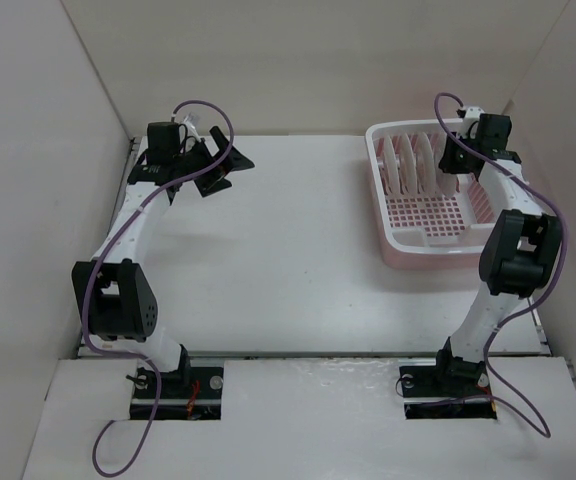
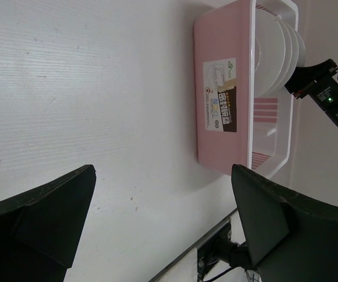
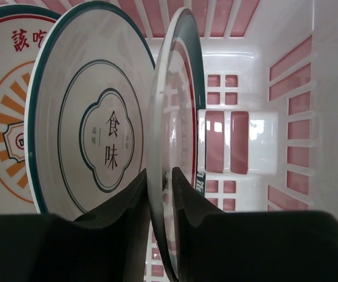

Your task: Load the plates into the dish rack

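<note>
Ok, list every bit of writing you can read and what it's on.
"食味": centre of the ring-and-motif plate in the dish rack; the smaller characters beside it are too small.
"該吃": red, top of the orange sunburst plate, cut by the frame edge.
Sticker on the dish rack's outer side: blurred, unreadable.

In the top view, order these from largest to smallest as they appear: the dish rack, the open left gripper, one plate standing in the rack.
1. dish rack
2. left gripper
3. plate, seen edge-on as a thin sliver
</note>
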### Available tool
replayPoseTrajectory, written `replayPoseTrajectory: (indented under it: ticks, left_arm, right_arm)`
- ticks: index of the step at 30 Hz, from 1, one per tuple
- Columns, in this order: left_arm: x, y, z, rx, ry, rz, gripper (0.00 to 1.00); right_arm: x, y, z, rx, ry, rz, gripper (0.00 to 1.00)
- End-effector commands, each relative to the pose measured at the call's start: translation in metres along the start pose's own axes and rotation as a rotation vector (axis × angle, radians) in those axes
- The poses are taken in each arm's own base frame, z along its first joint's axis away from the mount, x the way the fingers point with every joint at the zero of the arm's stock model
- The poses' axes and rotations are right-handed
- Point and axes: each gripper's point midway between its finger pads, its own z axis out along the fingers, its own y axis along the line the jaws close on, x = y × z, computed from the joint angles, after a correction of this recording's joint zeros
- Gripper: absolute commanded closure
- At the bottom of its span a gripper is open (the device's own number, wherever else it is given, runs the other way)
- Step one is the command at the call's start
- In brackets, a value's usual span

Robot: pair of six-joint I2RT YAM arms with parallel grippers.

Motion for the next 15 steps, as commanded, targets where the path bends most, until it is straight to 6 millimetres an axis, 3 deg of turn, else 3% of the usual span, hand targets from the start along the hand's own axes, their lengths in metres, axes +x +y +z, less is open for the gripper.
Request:
replayPoseTrajectory:
  ticks: [1, 8, 15]
  left_arm:
    - [-0.013, -0.019, -0.005, 0.051, -0.030, 0.062, 0.00]
    - [-0.013, -0.018, -0.002, 0.059, -0.024, 0.062, 0.00]
    - [-0.012, -0.019, -0.002, 0.066, -0.018, 0.062, 0.00]
  right_arm:
    - [-0.041, 0.003, -0.011, 0.009, -0.109, -0.032, 0.74]
    - [-0.052, 0.005, -0.017, 0.003, -0.136, -0.039, 0.68]
    - [-0.075, 0.005, -0.040, 0.026, -0.191, -0.043, 0.62]
